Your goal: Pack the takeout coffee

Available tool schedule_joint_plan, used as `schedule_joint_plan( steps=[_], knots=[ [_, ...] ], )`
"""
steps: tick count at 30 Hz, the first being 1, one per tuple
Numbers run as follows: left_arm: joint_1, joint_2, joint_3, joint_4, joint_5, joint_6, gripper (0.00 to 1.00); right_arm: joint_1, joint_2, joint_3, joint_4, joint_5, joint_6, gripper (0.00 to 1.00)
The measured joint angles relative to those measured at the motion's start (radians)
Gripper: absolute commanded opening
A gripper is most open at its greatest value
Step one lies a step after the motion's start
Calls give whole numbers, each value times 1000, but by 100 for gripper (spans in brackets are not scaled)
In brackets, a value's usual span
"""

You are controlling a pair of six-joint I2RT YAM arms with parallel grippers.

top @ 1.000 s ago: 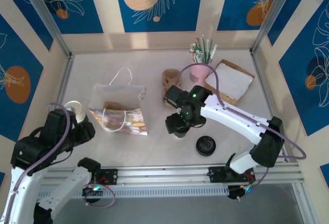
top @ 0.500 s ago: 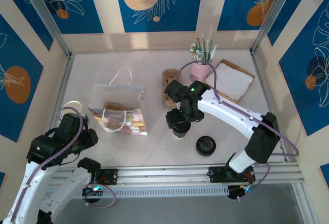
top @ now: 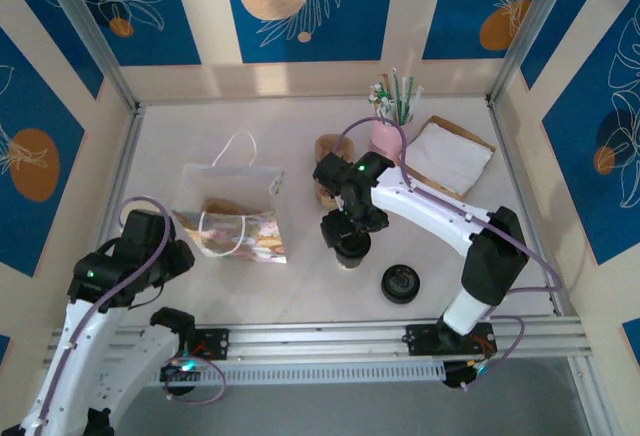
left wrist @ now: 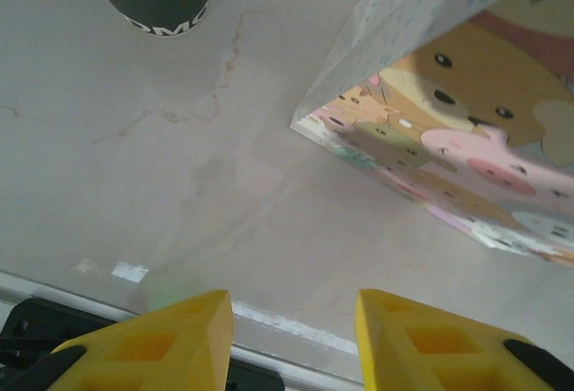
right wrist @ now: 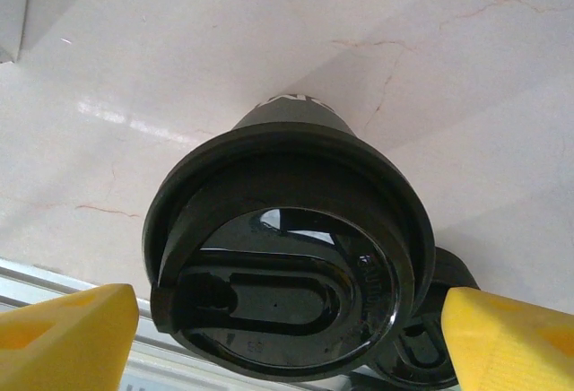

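The pale marbled table (top: 290,136) carries a cartoon-printed paper bag (top: 232,218) left of centre. The left gripper (top: 168,256) hangs near the near left corner, its jaws partly apart on nothing, and it is well apart from the cup. The right gripper (top: 348,238) is the nearer one. It hovers directly over the takeout coffee (right wrist: 282,256), which stands upright just right of centre toward the near edge, on the bag's right. The yellow fingers (right wrist: 67,337) are spread wide, one on either side of the black lid, and as far as I can see they touch neither side. The cup's axis runs vertical, so I'd judge that a straight drop and squeeze is called for. A loose black lid (top: 400,283) lies near the cup, toward the near right corner.
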Motion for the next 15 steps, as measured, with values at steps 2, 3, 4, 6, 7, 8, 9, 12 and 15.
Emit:
schedule_joint_plan(
  steps=[2, 3, 4, 6, 7, 8, 9, 12, 15],
  knots=[
    [38, 5, -8, 16, 23, 18, 38, 0, 8, 4, 0, 0, -4, 86],
    [56, 8, -11, 23, 36, 27, 37, 0, 12, 5, -1, 0, -5, 86],
    [72, 11, -13, 29, 47, 37, 37, 0, 16, 6, -3, 0, -7, 86],
    [97, 19, -14, 43, 66, 55, 36, 0, 24, 9, -3, 0, -8, 86],
    [105, 22, -14, 49, 74, 61, 36, 0, 27, 10, -5, 0, -8, 86],
    [114, 24, -15, 56, 82, 69, 36, 0, 31, 11, -4, 0, -8, 86],
    [121, 25, -15, 61, 90, 74, 35, 0, 34, 13, -5, 0, -8, 86],
    [139, 29, -15, 76, 108, 82, 33, 0, 44, 15, -4, 1, -8, 86],
    [143, 35, -16, 92, 124, 84, 33, 1, 50, 15, -4, 1, -10, 83]
  ],
)
